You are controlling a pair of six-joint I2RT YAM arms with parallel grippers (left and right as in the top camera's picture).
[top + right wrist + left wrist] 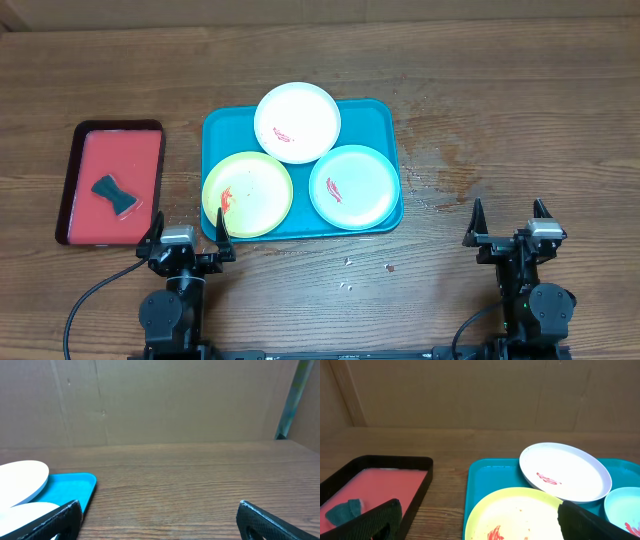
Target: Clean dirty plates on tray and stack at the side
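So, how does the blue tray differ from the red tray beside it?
The blue tray is larger than the red tray. The blue tray holds a white plate, a yellow-green plate and a light blue plate; the red tray holds only a small dark cloth. The red tray has a dark rim; the blue tray's rim is blue. Both are rectangular with rounded corners.

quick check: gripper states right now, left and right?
Left gripper: open, holding nothing.
Right gripper: open, holding nothing.
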